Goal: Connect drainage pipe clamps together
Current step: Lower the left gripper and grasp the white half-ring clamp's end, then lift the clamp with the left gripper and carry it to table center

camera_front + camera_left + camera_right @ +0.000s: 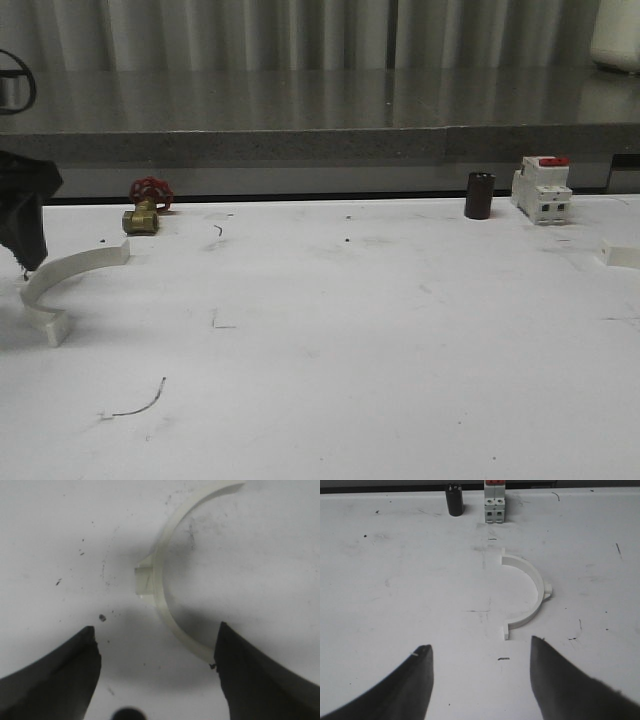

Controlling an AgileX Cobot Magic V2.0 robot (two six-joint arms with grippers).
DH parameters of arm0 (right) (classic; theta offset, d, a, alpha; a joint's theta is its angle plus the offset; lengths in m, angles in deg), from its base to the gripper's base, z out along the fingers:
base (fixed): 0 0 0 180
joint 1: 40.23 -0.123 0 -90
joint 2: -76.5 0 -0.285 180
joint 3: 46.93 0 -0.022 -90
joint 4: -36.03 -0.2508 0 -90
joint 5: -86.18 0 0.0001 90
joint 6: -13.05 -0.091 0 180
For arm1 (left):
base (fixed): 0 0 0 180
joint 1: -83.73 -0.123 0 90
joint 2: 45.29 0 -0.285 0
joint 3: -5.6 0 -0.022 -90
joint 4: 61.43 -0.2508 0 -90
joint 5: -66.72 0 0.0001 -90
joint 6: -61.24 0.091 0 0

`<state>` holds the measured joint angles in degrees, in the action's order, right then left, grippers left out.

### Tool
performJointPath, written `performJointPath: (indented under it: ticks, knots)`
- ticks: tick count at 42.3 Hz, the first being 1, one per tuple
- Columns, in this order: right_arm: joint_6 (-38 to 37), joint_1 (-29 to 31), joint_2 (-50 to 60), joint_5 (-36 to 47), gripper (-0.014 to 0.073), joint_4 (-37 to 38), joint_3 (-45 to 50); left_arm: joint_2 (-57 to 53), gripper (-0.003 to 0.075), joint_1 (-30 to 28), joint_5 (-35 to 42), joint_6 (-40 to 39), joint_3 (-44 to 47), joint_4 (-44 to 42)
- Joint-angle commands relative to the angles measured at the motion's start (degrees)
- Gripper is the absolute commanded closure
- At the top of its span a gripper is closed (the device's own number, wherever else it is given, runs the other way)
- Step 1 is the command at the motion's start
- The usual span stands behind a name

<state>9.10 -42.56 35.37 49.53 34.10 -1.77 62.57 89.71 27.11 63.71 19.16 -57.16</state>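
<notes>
One white half-ring drainage pipe clamp (62, 277) lies at the table's far left, one end tab toward the back and one toward the front. My left gripper (27, 258) hangs near its front end. In the left wrist view this clamp (161, 587) curves away from the open left gripper (156, 628), and its near end reaches the right-hand finger (250, 680). The other clamp (536, 577) lies flat a little ahead of my open right gripper (481, 643), apart from both fingers. Its end tab (620, 253) shows at the front view's right edge.
A white red-topped breaker (541, 188) and a dark cylinder (479, 195) stand at the back right. A brass valve with a red handwheel (146, 207) sits at the back left. A raised grey ledge (320, 140) runs along the table's far side.
</notes>
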Motion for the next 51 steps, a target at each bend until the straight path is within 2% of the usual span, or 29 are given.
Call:
performJointPath:
  ticks: [1, 15, 18, 27, 36, 40, 46, 51]
  knots:
    - [0.13, 0.41, -0.59, 3.55, 0.0137, 0.09, -1.79, 0.76, 0.0248, 0.4, 1.94, -0.09, -3.52, 0.6]
    - [0.13, 0.41, -0.59, 3.55, 0.0137, 0.09, -1.79, 6.75, 0.0258, 0.4, 5.28, -0.09, -6.29, 0.99]
    - [0.13, 0.41, -0.59, 3.55, 0.0137, 0.09, -1.79, 7.34, 0.0293, 0.4, 5.98, -0.09, -6.29, 0.98]
    - [0.13, 0.41, -0.59, 3.55, 0.0137, 0.09, -1.79, 7.55, 0.0482, 0.4, 6.55, -0.09, -6.29, 1.2]
    - [0.13, 0.41, -0.59, 3.55, 0.0137, 0.09, -1.79, 7.55, 0.0599, 0.4, 7.31, -0.09, -6.29, 1.2]
    - [0.13, 0.41, -0.59, 3.55, 0.0137, 0.09, -1.79, 7.55, 0.0633, 0.4, 8.87, -0.09, -6.29, 1.2]
    - [0.13, 0.41, -0.59, 3.55, 0.0137, 0.09, -1.79, 7.55, 0.0661, 0.7, 4.19, -0.09, -7.32, 1.2]
    - [0.13, 0.41, -0.59, 3.55, 0.0137, 0.09, -1.79, 7.04, 0.066, 3.54, -0.63, -0.34, -10.21, 1.2]
